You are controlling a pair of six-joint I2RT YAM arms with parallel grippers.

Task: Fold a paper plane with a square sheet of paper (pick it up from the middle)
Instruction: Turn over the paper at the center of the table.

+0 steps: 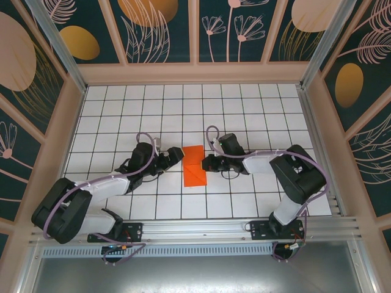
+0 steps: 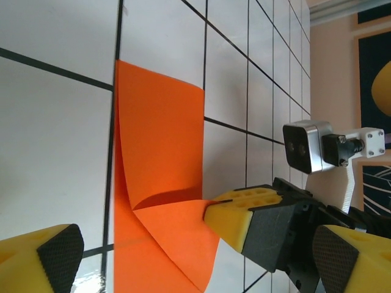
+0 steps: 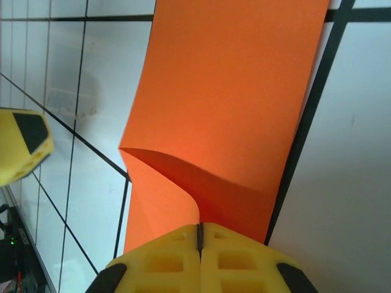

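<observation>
A fold was judged to be under way: the sheet of paper [image 1: 195, 166] lay mid-table, one lifted flap pinched by the closed right gripper [image 3: 199, 235], while the left gripper [image 1: 175, 157] was spread wide and empty beside it. Next, the flap likely needed to be laid over and creased.

Bench [image 1: 183, 101]: white surface ruled in a black square grid, evenly lit. Far wall [image 1: 159, 30], left wall [image 1: 24, 97] and right wall [image 1: 366, 104]: dark teal panels with peach and gold plant motifs, framed in peach. Aluminium rail [image 1: 214, 227] runs along the near edge.
</observation>
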